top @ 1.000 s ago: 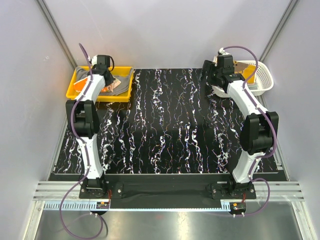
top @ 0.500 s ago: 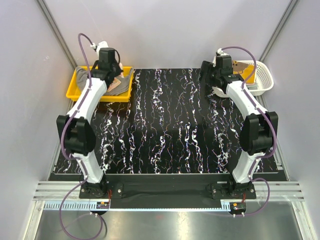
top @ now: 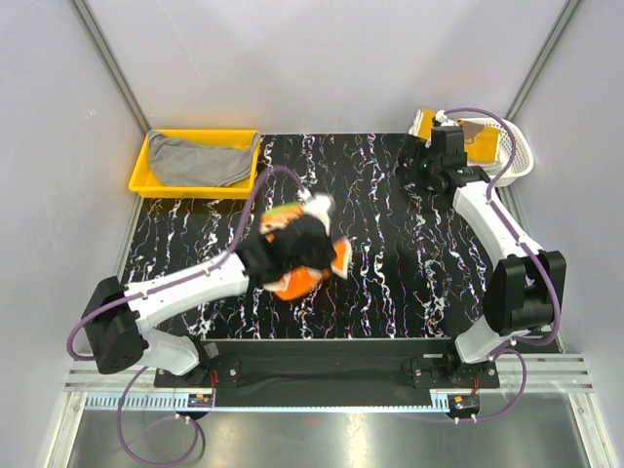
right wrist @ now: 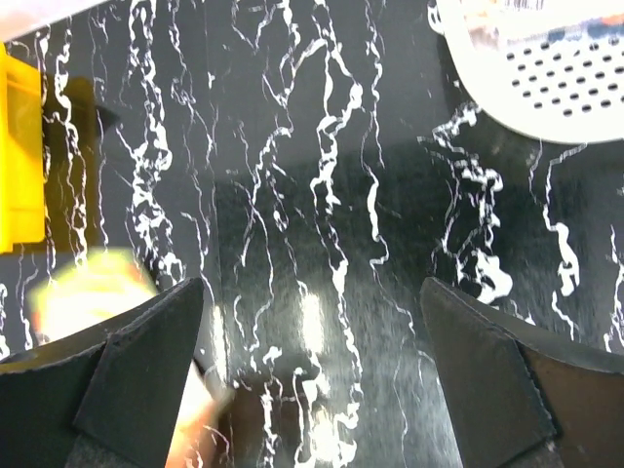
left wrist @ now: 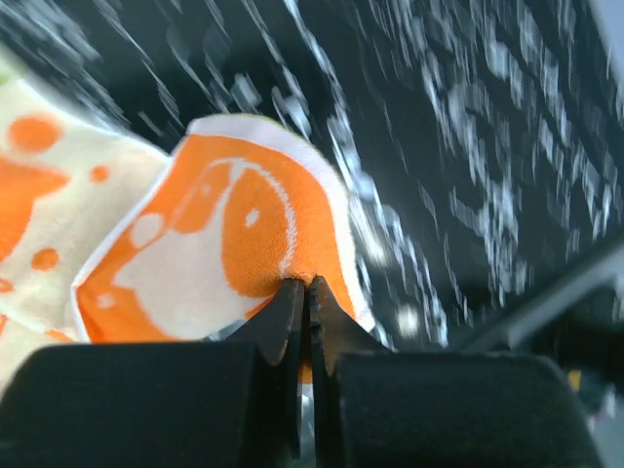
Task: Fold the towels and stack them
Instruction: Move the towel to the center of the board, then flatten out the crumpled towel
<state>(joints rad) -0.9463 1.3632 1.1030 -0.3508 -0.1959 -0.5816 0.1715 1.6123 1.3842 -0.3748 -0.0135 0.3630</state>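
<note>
The left fingers (left wrist: 304,292) were clenched on an edge of the orange-and-white towel (left wrist: 229,219), which hung bunched under the left arm over the middle of the tabletop (top: 390,278); motion blur hid whether it touched the surface. The right fingers (right wrist: 146,370) stood spread wide and held nothing, just beside the white basket (top: 519,161) at the far right. A grey towel (top: 200,161) lay crumpled in the yellow tray (top: 141,175) at the far left
</note>
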